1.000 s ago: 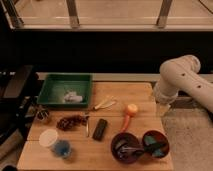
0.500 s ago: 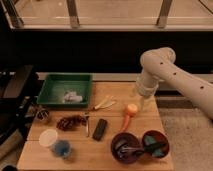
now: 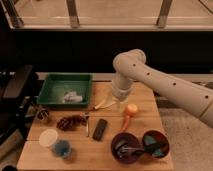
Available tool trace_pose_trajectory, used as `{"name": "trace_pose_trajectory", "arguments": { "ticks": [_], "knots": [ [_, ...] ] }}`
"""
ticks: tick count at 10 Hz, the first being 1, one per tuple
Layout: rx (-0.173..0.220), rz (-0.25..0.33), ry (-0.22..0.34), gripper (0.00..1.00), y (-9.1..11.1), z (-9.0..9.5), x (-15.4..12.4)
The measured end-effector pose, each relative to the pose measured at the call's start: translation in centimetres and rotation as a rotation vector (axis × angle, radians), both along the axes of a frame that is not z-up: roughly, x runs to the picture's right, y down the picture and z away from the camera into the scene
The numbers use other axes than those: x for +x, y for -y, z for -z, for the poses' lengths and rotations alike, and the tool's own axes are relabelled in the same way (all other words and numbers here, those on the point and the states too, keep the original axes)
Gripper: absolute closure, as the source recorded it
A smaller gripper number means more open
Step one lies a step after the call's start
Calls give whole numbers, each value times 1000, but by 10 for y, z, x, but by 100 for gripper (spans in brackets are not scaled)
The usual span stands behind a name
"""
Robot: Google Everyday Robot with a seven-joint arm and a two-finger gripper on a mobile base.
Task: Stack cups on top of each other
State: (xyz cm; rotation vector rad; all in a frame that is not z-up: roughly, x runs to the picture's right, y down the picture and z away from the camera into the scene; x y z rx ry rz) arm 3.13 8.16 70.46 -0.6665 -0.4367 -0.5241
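Three small cups stand at the left of the wooden table [image 3: 150, 107]. The whitish translucent cup [image 3: 48, 137] is near the front left. The blue cup [image 3: 62, 148] sits right beside it, to its front right. The dark brownish cup [image 3: 44, 116] stands further back by the left edge. None is stacked on another. My gripper [image 3: 119, 96] hangs from the white arm [image 3: 165, 85] over the back middle of the table, just right of the green tray, far from the cups.
A green tray [image 3: 55, 81] holding a white item stands at the back left. A banana [image 3: 104, 104], a carrot [image 3: 129, 113], a black bar [image 3: 100, 129], a brown cluster [image 3: 70, 121] and a utensil lie mid-table. Two dark maroon bowls [image 3: 120, 139] [image 3: 162, 137] with things inside sit at the front right.
The arm has swung left from the table's right edge to over the back middle, and the gripper now hangs beside the green tray. The cups have not moved.
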Motion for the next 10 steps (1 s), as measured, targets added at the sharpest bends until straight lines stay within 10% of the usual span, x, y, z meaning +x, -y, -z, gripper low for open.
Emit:
{"name": "trace_pose_trajectory", "arguments": {
  "ticks": [10],
  "knots": [
    [22, -35, 48, 35, 1, -4, -47]
  ]
}}
